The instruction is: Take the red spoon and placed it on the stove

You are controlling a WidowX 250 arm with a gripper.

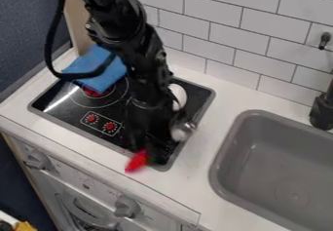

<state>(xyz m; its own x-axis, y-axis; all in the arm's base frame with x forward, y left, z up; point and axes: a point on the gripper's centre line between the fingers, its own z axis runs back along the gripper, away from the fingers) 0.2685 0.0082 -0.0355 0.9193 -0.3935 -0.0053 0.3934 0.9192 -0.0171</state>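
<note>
Black gripper (pixel 144 149) hangs at the black stove's (pixel 62 103) front right corner; whether it grasps the red spoon (pixel 136 162), right by it at the front edge, I cannot tell. Rounded silvery object (pixel 183 129) by the right edge; blue cloth (pixel 102 68) covers the back left corner.

Just below the pincer (pixel 146 147) the red spoon (pixel 137 162) is seen, with the stove (pixel 65 101) set beneath, the cloth (pixel 101 69) laid behind.
</note>
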